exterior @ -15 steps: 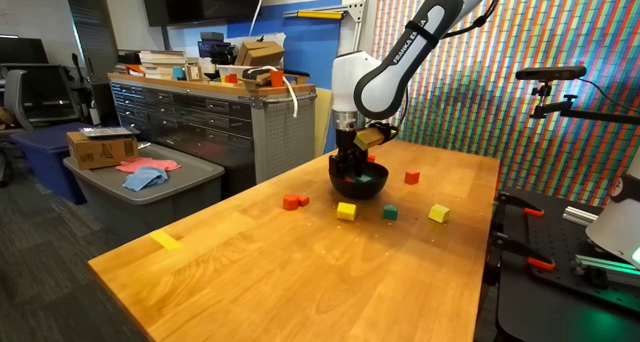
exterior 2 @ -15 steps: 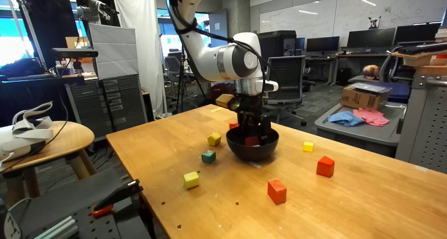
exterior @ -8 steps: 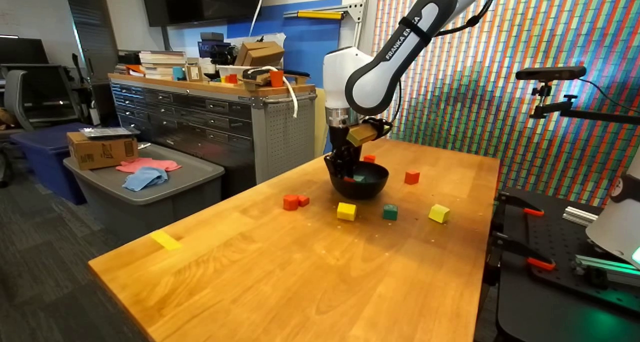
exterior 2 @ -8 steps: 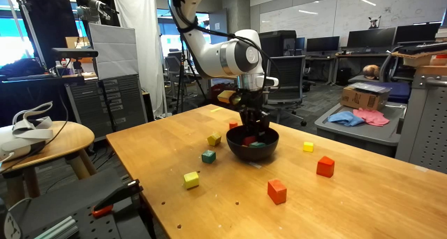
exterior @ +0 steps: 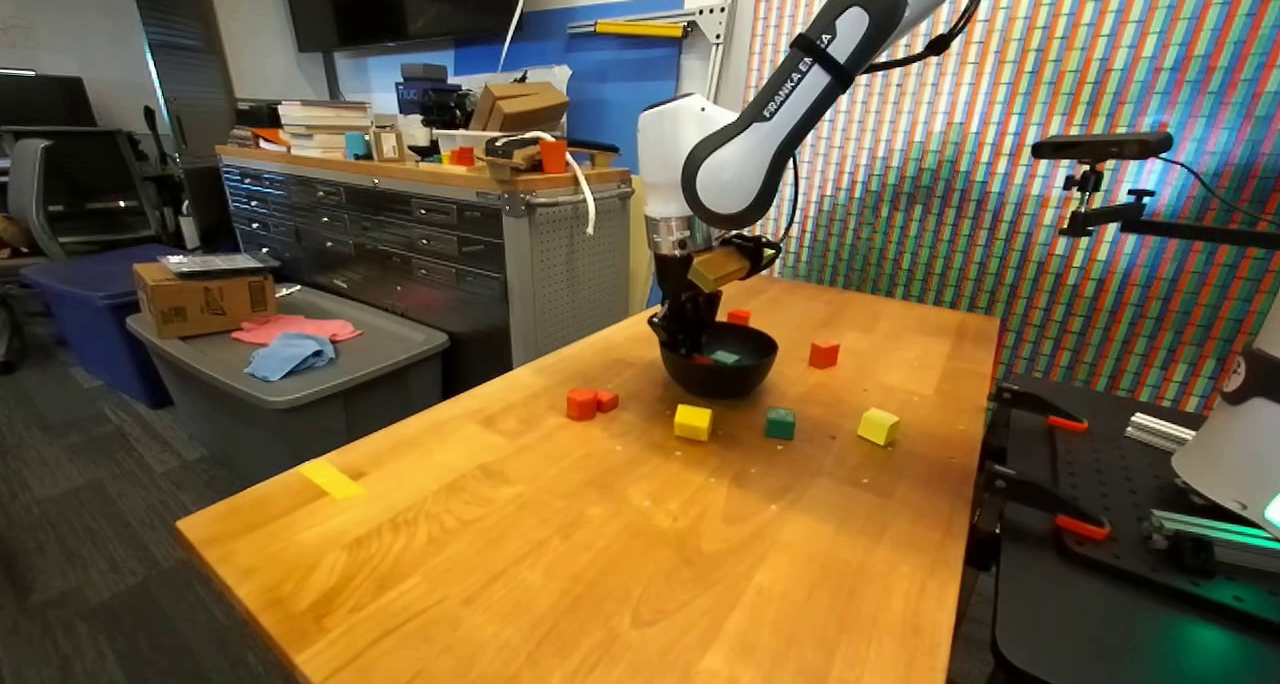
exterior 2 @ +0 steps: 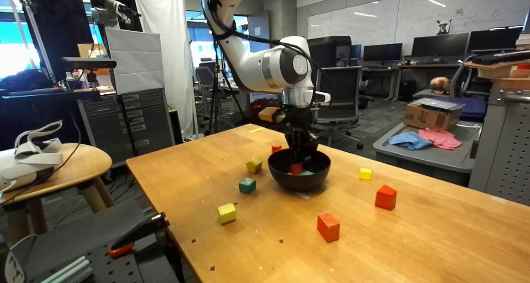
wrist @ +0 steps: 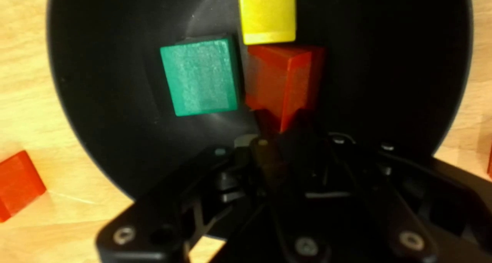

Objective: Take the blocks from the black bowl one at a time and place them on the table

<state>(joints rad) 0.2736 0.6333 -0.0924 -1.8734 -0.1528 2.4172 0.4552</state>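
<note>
I can read FRANKA on the white-and-black robot arm (exterior: pixel 735 179). Its black gripper (exterior: pixel 687 345) reaches into the round black bowl (exterior 2: pixel 299 181) on the light-brown wooden table (exterior: pixel 580 544); its fingers are mostly closed. A red block (wrist: pixel 280 82), green cube (wrist: pixel 200 78) and yellow block (wrist: pixel 268 13) sit inside.

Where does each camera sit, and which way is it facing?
In an exterior view: raised, looking along the light brown wood-grain table from its end nearest the flat yellow tape strip; the white jointed arm and black gripper show.
In an exterior view: raised, looking from roughly the opposite end toward the black mesh chair; arm and gripper show.
Wrist view: carried on the arm, facing down into the glossy black round bowl; the gripper shows along the bottom.
Both exterior views share the table, bowl, arm and tape.
</note>
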